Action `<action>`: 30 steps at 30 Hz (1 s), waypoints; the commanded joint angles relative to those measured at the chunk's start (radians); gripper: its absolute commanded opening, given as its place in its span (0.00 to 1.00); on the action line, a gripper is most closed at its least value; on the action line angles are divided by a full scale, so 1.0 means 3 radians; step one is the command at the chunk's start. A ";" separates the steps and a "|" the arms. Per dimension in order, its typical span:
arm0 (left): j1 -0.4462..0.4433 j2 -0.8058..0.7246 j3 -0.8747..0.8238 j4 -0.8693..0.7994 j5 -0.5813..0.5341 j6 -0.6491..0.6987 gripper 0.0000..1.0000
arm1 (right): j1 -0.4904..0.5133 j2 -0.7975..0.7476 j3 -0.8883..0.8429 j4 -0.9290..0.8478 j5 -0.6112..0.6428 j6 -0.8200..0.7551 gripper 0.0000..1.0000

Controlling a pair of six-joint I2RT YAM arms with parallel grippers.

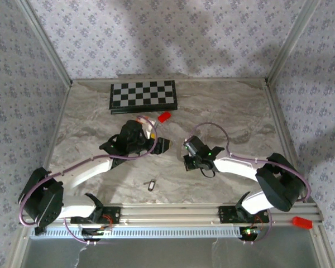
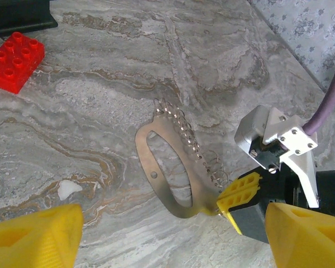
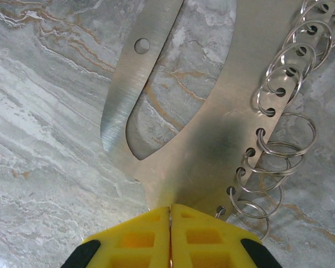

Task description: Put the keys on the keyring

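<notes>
The keyring is a flat, shiny metal loop shaped like an egg, and it is laid on the grey marbled table. One round hole is seen in its thin side. Small wire rings are hung along its wide side, but they overlap and cannot be counted surely. Its end is just under the ribbed yellow right claw, which is nearly shut above it. The left claw is spread wide with nothing in it. One tiny dark key is seen near the table's front, well apart from the loop. One bumpy red block is seen.
</notes>
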 commanded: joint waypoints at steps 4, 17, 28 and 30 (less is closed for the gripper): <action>0.0042 -0.0020 -0.0023 0.0073 -0.0025 0.0045 0.85 | 0.0047 0.0018 0.0102 -0.0409 0.0177 0.0073 0.13; 0.0053 -0.0010 -0.0039 0.0100 -0.0007 0.0029 0.85 | 0.0098 -0.0033 0.0123 -0.0552 0.0260 0.0093 0.12; 0.0050 -0.0026 -0.0043 0.0111 0.0013 0.0009 0.85 | 0.0113 -0.0138 0.0121 -0.0673 0.0316 0.0091 0.08; 0.0053 -0.0026 -0.0044 0.0109 0.0019 0.0001 0.85 | 0.0116 -0.0144 0.0120 -0.0681 0.0329 0.0093 0.10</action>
